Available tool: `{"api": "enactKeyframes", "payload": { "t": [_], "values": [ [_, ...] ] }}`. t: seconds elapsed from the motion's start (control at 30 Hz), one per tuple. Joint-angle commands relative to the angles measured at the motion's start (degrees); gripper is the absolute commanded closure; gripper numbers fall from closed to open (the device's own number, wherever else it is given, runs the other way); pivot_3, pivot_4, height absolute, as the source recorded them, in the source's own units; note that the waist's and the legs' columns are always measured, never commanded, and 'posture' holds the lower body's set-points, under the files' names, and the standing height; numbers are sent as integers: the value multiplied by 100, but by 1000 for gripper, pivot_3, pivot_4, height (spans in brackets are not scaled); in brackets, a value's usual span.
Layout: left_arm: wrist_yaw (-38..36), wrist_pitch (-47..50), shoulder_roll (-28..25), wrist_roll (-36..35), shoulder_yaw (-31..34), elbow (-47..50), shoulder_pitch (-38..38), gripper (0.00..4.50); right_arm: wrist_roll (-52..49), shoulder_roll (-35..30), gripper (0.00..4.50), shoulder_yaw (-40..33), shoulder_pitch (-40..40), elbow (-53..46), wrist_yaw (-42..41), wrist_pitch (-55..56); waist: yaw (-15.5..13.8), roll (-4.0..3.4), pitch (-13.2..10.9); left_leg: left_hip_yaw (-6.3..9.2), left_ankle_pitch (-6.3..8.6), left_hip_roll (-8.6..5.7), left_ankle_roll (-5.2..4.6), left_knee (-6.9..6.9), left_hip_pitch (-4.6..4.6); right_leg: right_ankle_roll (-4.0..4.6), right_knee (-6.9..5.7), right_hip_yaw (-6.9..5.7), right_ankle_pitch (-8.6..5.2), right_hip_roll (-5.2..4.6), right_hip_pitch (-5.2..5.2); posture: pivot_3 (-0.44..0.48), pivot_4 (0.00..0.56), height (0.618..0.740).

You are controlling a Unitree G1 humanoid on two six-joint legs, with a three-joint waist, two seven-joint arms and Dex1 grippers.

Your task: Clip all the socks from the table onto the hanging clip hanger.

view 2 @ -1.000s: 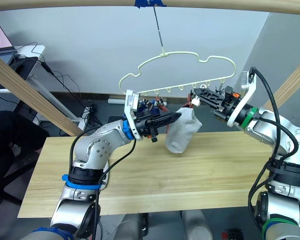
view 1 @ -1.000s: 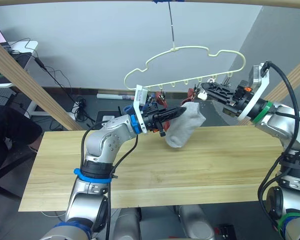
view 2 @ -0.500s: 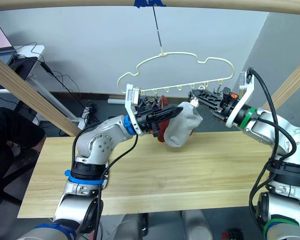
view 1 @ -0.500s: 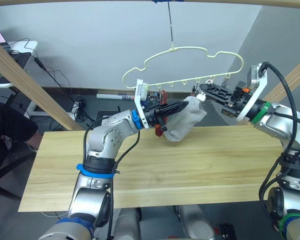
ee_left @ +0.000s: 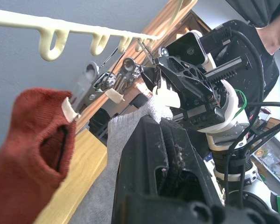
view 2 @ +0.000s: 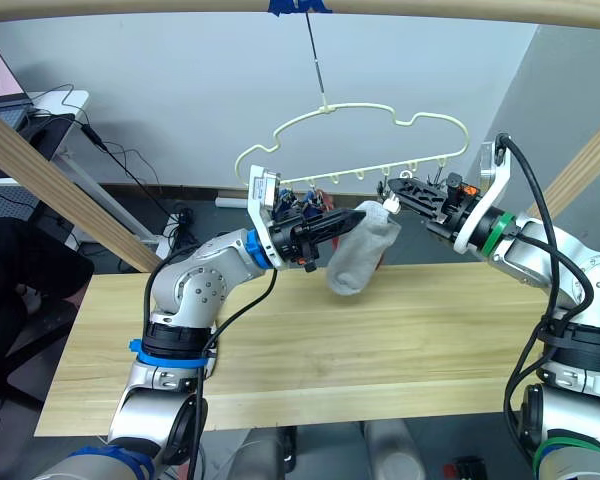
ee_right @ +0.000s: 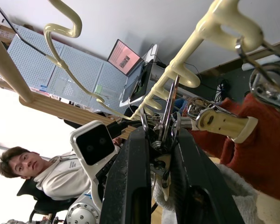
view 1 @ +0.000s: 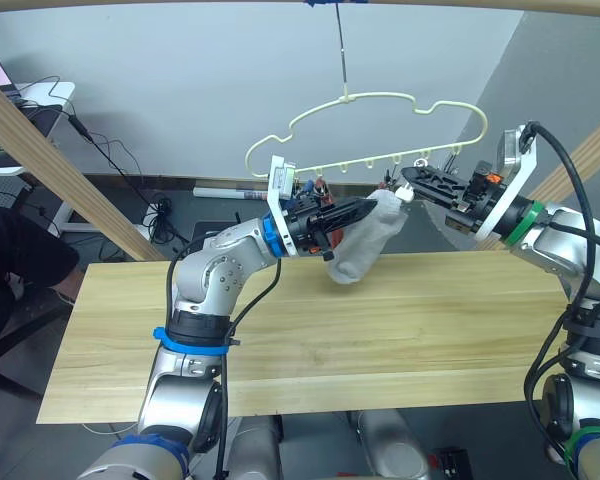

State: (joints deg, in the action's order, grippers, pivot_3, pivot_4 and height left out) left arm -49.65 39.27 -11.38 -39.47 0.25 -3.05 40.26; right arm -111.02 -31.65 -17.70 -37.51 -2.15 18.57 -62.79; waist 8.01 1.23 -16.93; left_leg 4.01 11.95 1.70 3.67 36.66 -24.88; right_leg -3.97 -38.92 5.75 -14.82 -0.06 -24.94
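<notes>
While the bench (view 1: pixel 310 340) lies bare, both arms reach up under the hanger (view 1: pixel 380 125). The left claw (view 1: pixel 365 211) is closed on a grey sock (view 1: pixel 365 240) hanging above the bench; the right claw (view 1: pixel 412 180) pinches a clip (ee_right: pixel 162 122) beside a red sock (ee_left: pixel 35 140).

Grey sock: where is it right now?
The grey sock hangs above the table, held up by the left gripper just below the clip hanger, the right gripper at its top.

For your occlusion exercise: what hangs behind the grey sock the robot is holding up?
Behind the grey sock, a rust red sock hangs from a clip on the clip hanger. The head views hide nearly all of it.
</notes>
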Motion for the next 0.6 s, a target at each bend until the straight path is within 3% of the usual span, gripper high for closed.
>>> {"api": "enactKeyframes", "payload": {
  "t": [0.03, 0.53, 0.57, 0.6],
  "values": [
    [-76, -64, 72, -140, 39, 178, 117, 4459, -198, 114, 4294, -25, -15, -322, -115, 75, 0, 0, 0, 0, 0, 0, 0, 0, 0, 0, 0, 0, 0, 0, 0, -193, 278, 740],
    [-66, 4, 76, -159, 41, 256, 107, 4459, -198, 117, 4294, 123, -19, -289, -130, 106, -1, 0, 0, 0, 0, 0, 0, 0, 0, 0, 0, 0, 0, 0, 0, -179, 279, 740],
    [-63, 4, 79, -161, 44, 254, 114, 4500, -198, 118, 3567, 123, -22, -288, -133, 110, -1, 0, 0, 0, 0, 0, 0, 0, 0, 0, 0, 0, 0, 0, 0, -179, 279, 740],
    [-66, 4, 78, -160, 43, 250, 119, 4500, -198, 115, 3278, 126, -23, -286, -132, 112, -1, 0, 0, 0, 0, 0, 0, 0, 0, 0, 0, 0, 0, 0, 0, -179, 279, 740]
  ]
}}
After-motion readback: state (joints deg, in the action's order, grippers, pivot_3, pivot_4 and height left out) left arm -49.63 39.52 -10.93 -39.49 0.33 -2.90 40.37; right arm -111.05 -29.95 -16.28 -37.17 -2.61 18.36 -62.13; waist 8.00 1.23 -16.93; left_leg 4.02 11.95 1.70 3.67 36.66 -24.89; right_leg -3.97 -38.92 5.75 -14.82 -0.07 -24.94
